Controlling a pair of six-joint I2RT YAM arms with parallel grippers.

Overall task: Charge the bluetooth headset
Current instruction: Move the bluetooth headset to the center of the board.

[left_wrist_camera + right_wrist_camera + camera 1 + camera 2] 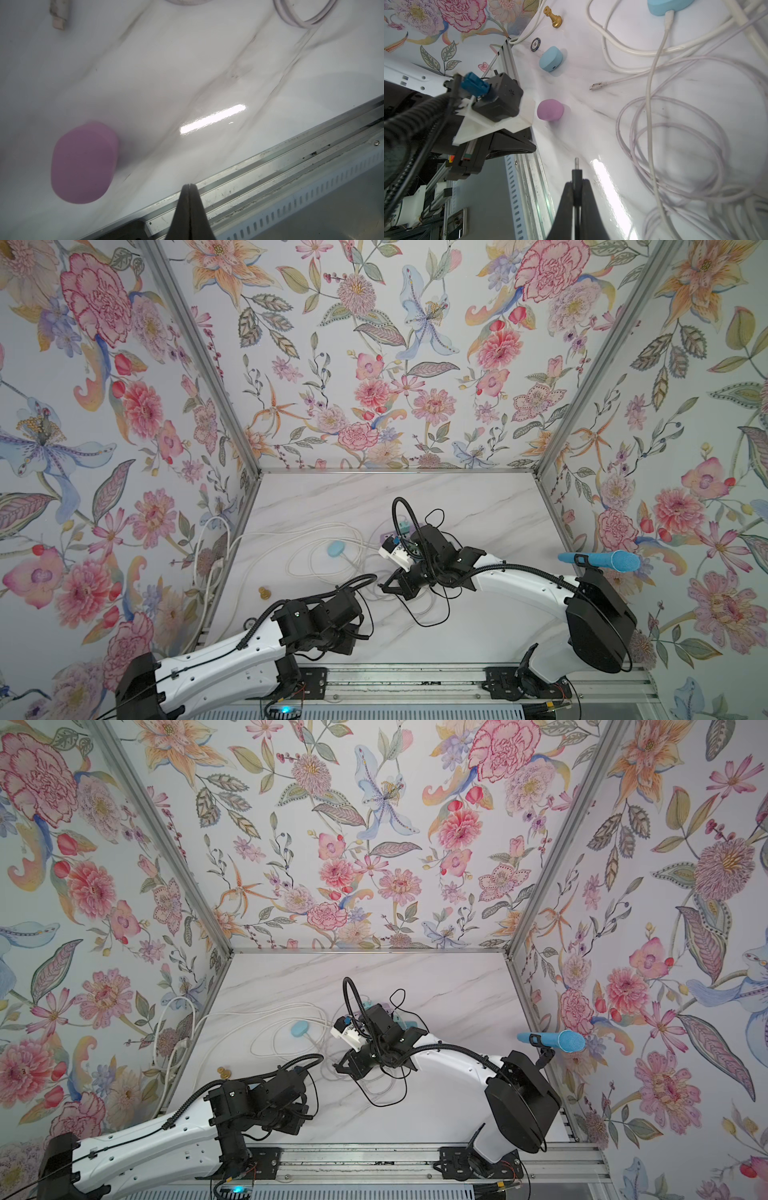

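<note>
**Pink headset case** (550,110): smooth matte oval pebble. It lies on the glossy marble-pattern tabletop (591,135) near the front rail, apart from both grippers (the left arm hides it in both top views).

**Left gripper** (188,186): jaws pressed together, empty.

**Right gripper** (576,183): clamped on a black plug (576,173) with a metal tip.

**Surroundings:**
- blue case (550,58), port bare
- second blue case (336,548), with a white cable plugged in
- loose cable end (598,85)
- coiled lilac cable (675,145)
- gold chess pawn (552,17)
- poker chip (535,44)
</note>
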